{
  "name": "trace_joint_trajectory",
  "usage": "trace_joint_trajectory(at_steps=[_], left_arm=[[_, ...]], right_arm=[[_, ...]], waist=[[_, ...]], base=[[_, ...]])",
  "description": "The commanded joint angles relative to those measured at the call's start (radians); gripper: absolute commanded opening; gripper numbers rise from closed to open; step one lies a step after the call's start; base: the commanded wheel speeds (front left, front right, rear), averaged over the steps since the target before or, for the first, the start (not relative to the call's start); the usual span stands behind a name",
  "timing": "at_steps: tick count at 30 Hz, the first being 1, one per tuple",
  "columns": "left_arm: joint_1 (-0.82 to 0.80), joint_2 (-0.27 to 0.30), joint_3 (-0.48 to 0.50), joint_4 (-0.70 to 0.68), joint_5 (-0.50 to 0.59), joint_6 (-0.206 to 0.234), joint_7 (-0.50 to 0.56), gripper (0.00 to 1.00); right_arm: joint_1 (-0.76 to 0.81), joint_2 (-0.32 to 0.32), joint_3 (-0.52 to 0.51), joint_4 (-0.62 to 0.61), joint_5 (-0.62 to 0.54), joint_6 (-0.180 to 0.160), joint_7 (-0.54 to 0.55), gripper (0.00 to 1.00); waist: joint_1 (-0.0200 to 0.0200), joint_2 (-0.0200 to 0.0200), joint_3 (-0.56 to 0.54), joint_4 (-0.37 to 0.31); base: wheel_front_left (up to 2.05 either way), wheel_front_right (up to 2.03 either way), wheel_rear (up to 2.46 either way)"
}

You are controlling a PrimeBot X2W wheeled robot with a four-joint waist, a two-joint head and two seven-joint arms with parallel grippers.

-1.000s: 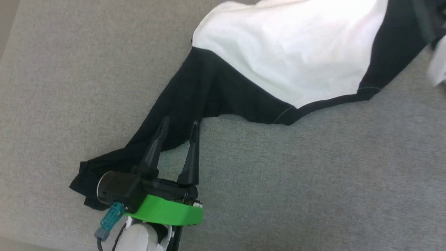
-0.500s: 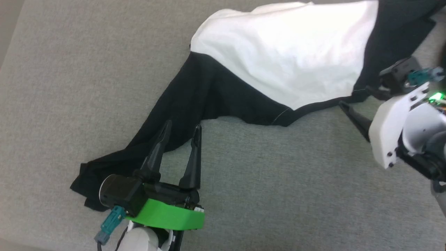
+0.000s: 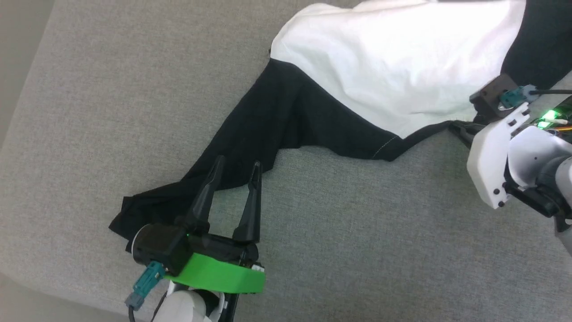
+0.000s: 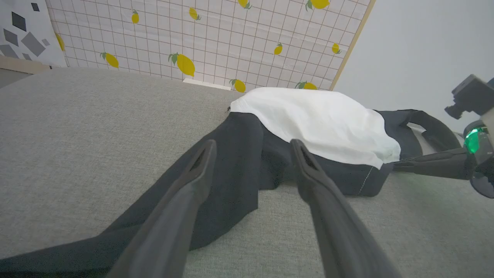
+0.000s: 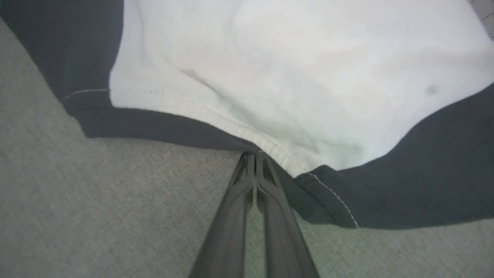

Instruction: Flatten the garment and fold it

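The garment point(image 3: 393, 67) lies spread on the grey surface, its white body at the top right. A black sleeve point(image 3: 250, 138) trails down to the lower left. My left gripper point(image 3: 237, 162) stands open over the sleeve's lower edge, one finger above the black cloth and the other above bare surface; the left wrist view shows the same straddle point(image 4: 252, 143). My right gripper point(image 3: 456, 127) is shut at the garment's lower hem. In the right wrist view its tips point(image 5: 251, 154) pinch the dark hem edge just below the white cloth point(image 5: 289, 69).
The grey fabric surface point(image 3: 357, 232) stretches wide below the garment. Its left edge point(image 3: 27, 89) runs diagonally at the far left of the head view. A lemon-patterned grid wall point(image 4: 216, 38) stands behind the surface.
The right arm came in from the right, reached the garment's hem with open fingers, and has now shut them there. The left gripper stays open. The camera shifted slightly.
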Motion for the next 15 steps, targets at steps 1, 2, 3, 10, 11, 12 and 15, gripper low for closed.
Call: trace_joint_trajectory(at_steps=[1,2,3,10,11,12,15], left_arm=[[0.003,-0.005,0.008,0.001,-0.008,0.003,-0.005,1.0],[0.006,-0.005,0.011,0.002,-0.007,0.003,-0.005,1.0],[0.01,-0.005,0.015,0.002,-0.005,0.002,-0.005,1.0],[0.041,-0.005,0.031,0.014,-0.004,-0.005,-0.005,1.0],[0.046,-0.005,0.033,0.015,-0.005,-0.006,-0.005,1.0],[0.049,-0.005,0.033,0.016,-0.005,-0.005,-0.005,1.0],[0.059,-0.005,0.038,0.018,-0.007,-0.006,-0.005,1.0]], right_arm=[[0.008,-0.004,-0.011,-0.007,0.016,-0.002,-0.015,0.0],[0.014,-0.004,-0.022,-0.018,0.027,-0.002,-0.021,0.0],[0.026,-0.005,-0.034,-0.036,0.038,-0.002,-0.025,0.0],[0.229,-0.05,-0.104,-0.214,0.117,-0.002,0.043,0.0],[0.279,-0.053,-0.129,-0.247,0.133,-0.002,0.065,0.0],[0.318,-0.054,-0.151,-0.273,0.141,-0.002,0.081,0.0],[0.46,-0.055,-0.227,-0.358,0.149,-0.002,0.142,0.0]], waist=[[0.0,0.0,-0.038,-0.026],[0.0,0.0,-0.048,-0.033],[0.0,0.0,-0.059,-0.043],[0.0,0.0,-0.124,-0.109],[0.0,0.0,-0.132,-0.117],[0.0,0.0,-0.138,-0.124],[0.0,0.0,-0.156,-0.143]], base=[[0.0,0.0,0.0],[0.0,0.0,0.0],[0.0,0.0,0.0],[0.0,0.0,0.0],[0.0,0.0,0.0],[0.0,0.0,0.0],[0.0,0.0,0.0]])
